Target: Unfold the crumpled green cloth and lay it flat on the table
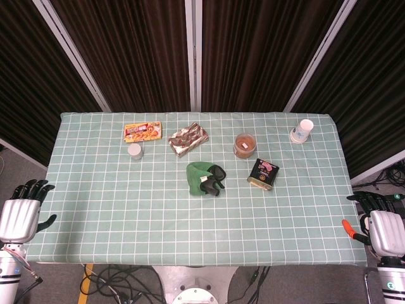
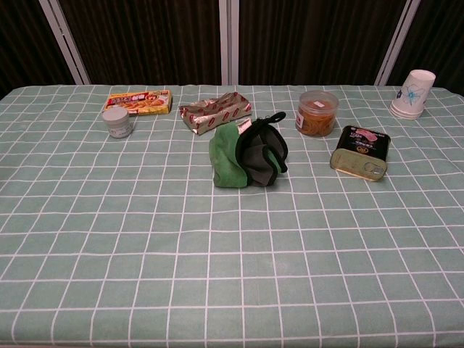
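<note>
Here, a counter [image 1: 126, 209] under a pale green checked cover, backed by dark curtains.

Item: crumpled green cloth [image 1: 204, 177] [image 2: 230, 155], bunched in a heap near the middle of the counter, with dark grey-black folds and a black strap on its right side. Not spread out; nothing touches it.

Item: flat orange snack box [image 1: 142, 131] [image 2: 138, 101], toward the far left edge.

Item: small white-lidded jar [image 1: 134, 151] [image 2: 117, 122], just in front of the snack box.

Item: red-and-silver wrapped packet [image 1: 188, 139] [image 2: 215, 112], lying at a slant behind the cloth, near it.

Item: clear tub with orange-brown contents [image 1: 245, 145] [image 2: 317, 112], right of the packet.

Item: dark rectangular tin with a pink label [image 1: 263, 173] [image 2: 360, 151], right of the cloth and apart from it.

Item: white paper cup [image 1: 302, 131] [image 2: 414, 93], upside down, near the far right corner.

Item: left robot hand [image 1: 24, 209], off the counter beside its left edge near the front corner, fingers spread, released, holding nothing. Seen in the head view only.

Item: right robot hand [image 1: 378, 221], off the counter beside its front right corner, dark fingers pointing away, an orange-tipped digit toward the counter edge; released, holding nothing. Head view only.

Both hands are well apart from the cloth.
</note>
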You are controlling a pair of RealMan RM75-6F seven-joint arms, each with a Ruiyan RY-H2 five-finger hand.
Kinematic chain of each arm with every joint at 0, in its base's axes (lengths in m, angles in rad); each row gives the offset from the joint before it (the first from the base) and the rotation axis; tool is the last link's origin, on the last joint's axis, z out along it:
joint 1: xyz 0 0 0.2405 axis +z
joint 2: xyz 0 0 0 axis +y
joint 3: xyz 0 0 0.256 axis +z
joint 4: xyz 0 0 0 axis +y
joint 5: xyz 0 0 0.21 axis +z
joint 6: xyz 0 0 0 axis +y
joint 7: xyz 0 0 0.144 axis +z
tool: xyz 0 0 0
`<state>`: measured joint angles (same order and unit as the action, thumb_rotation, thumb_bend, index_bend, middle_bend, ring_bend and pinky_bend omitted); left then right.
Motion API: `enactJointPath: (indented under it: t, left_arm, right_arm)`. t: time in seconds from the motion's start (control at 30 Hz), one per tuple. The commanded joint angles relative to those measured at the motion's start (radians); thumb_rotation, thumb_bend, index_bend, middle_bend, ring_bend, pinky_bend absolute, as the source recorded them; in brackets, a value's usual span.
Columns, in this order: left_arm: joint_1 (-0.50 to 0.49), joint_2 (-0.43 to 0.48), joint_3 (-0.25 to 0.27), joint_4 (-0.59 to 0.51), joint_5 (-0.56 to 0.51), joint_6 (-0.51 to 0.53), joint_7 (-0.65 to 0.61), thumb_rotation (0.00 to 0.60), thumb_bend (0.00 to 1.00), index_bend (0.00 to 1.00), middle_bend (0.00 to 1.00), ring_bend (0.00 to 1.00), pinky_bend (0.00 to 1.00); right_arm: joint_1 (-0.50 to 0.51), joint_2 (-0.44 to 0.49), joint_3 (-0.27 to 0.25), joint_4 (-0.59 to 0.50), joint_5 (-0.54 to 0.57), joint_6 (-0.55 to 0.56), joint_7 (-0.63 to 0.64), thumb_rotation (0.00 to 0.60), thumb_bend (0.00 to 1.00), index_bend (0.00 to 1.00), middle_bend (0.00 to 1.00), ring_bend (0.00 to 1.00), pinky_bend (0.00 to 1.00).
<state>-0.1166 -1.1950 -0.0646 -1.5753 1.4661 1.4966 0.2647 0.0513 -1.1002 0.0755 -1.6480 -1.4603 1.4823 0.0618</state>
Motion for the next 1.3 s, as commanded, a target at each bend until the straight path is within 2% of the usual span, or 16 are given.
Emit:
enactJointPath:
  t: [0.03,0.5,0.6,0.73,0.9,1.1,1.3]
  left_arm:
    - [0.0,-0.001,-0.001,-0.002,-0.003,-0.001,0.0,0.6,0.04,0.26,0.24,0.17,0.23]
    - [0.006,0.0,0.0,0.006,-0.003,0.006,-0.029,0.6,0.04,0.26,0.24,0.17,0.23]
    - [0.01,-0.003,-0.002,0.011,0.003,0.019,-0.036,0.6,0.04,0.26,0.24,0.17,0.23]
    - [0.017,0.001,0.003,0.012,0.011,0.028,-0.051,0.6,0.04,0.26,0.24,0.17,0.23]
    - [0.03,0.006,0.003,0.011,0.017,0.053,-0.063,0.6,0.04,0.26,0.24,0.17,0.23]
    - [0.044,0.014,0.008,0.005,0.026,0.072,-0.065,0.6,0.04,0.26,0.24,0.17,0.23]
    - [0.05,0.02,0.009,0.007,0.023,0.072,-0.07,0.6,0.04,0.26,0.24,0.17,0.23]
  right_arm:
    - [0.001,0.002,0.0,-0.003,-0.003,-0.001,0.004,0.6,0.17,0.31,0.23,0.17,0.16]
    - [0.027,0.019,-0.003,-0.031,-0.053,-0.021,0.037,0.597,0.18,0.34,0.23,0.17,0.16]
    - [0.065,0.017,0.005,-0.048,-0.073,-0.059,0.023,0.6,0.19,0.35,0.22,0.16,0.16]
    - [0.16,0.01,0.029,-0.091,-0.079,-0.177,0.005,0.6,0.19,0.35,0.21,0.14,0.16]
    - [0.284,-0.069,0.083,-0.097,-0.055,-0.299,-0.076,0.599,0.19,0.36,0.21,0.13,0.16]
    - [0.437,-0.209,0.129,-0.054,0.04,-0.468,-0.204,0.6,0.19,0.37,0.21,0.13,0.15]
    - [0.578,-0.391,0.18,0.09,0.143,-0.572,-0.293,0.6,0.19,0.37,0.21,0.13,0.15]
